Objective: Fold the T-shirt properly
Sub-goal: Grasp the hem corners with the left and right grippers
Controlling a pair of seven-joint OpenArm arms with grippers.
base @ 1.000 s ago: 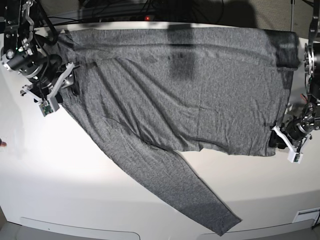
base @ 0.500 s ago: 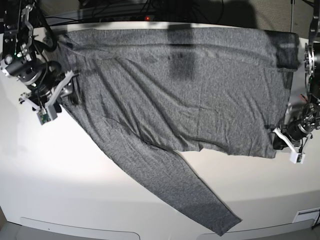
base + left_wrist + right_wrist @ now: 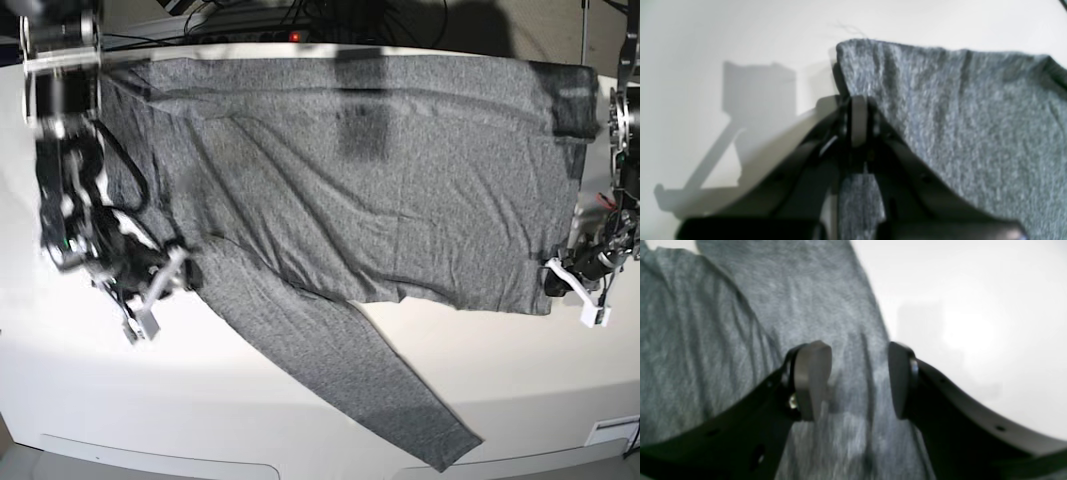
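Robot lab, white table (image 3: 300, 400), cables (image 3: 300, 15)

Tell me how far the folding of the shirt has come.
Nothing looks folded yet: the shirt lies spread flat on the table, one sleeve stretched out toward the front. In hand: the left tool is shut on the shirt's corner; the right tool hangs open over the sleeve's upper part. All folds are left.

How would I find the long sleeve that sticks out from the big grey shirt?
Look at the white table with the grey T-shirt spread wide across its far half. From the shirt's near edge, one long sleeve runs slanting toward the table's front edge. It is the only narrow strip of cloth lying away from the shirt's big body.
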